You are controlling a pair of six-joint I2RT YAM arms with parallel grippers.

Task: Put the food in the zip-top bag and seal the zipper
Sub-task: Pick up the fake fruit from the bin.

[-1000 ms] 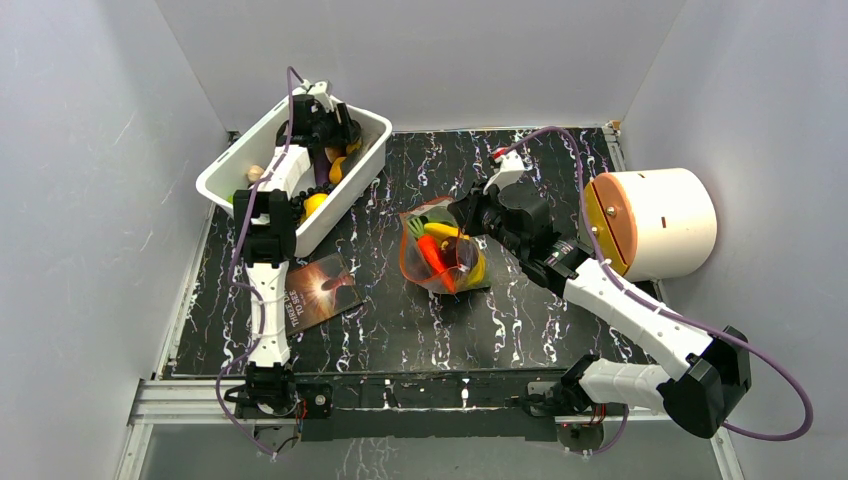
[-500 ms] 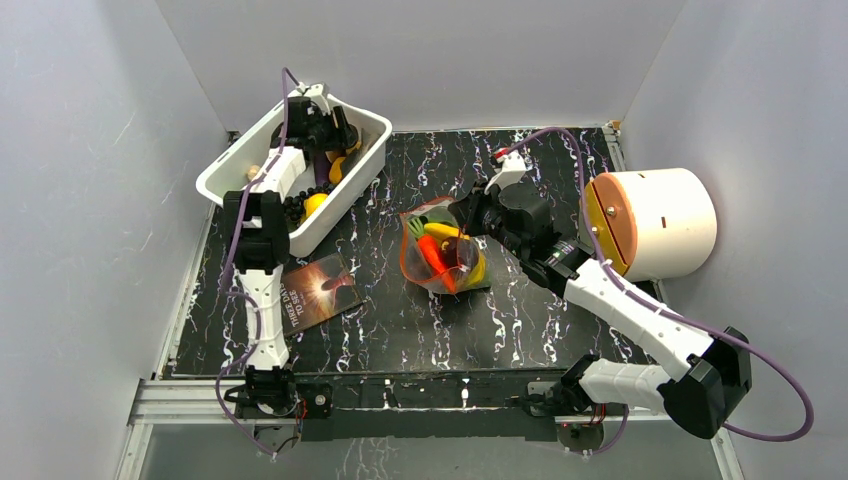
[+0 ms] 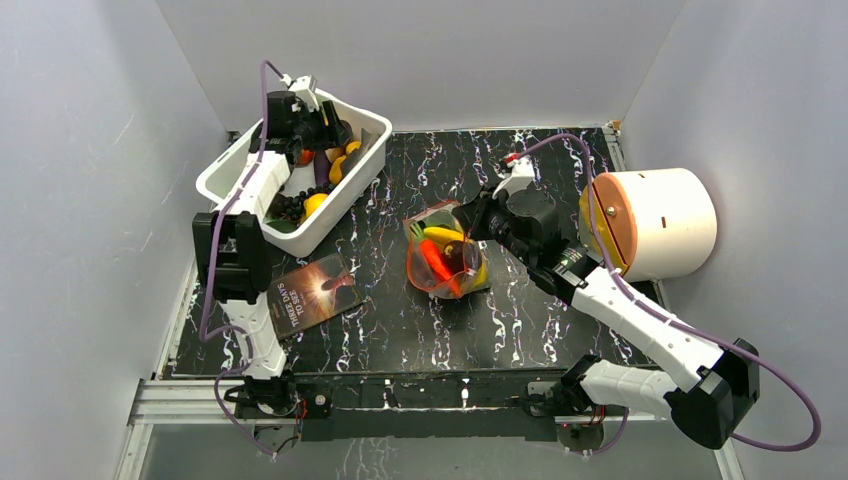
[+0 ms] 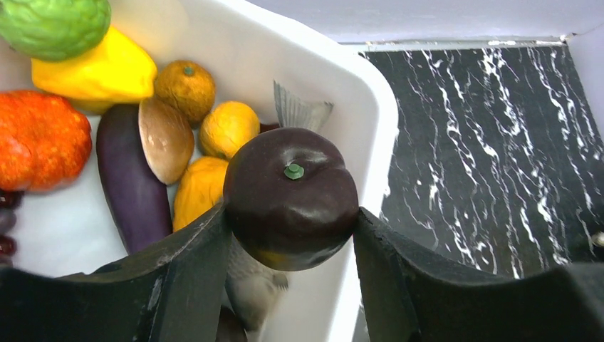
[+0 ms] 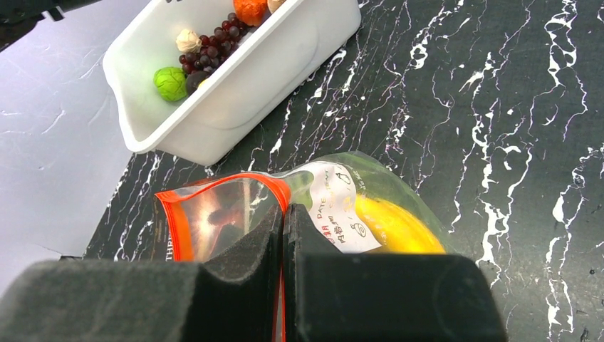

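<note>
Slipping seems the risk: the left gripper [image 4: 288,214], half open, clamps a smooth round dark fruit [image 4: 288,189] above the white tub [image 4: 374,121], well apart from the zip-top bag [image 5: 335,196] that the closed right gripper [image 5: 283,228] pinches.

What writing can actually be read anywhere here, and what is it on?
"DATE": on the white label of the zip-top bag.
Red print under it on that label: too small to read.
White lettering along the edge of the dark booklet: "THREE DAYS TO SEE".
Nothing else carries text.
</note>
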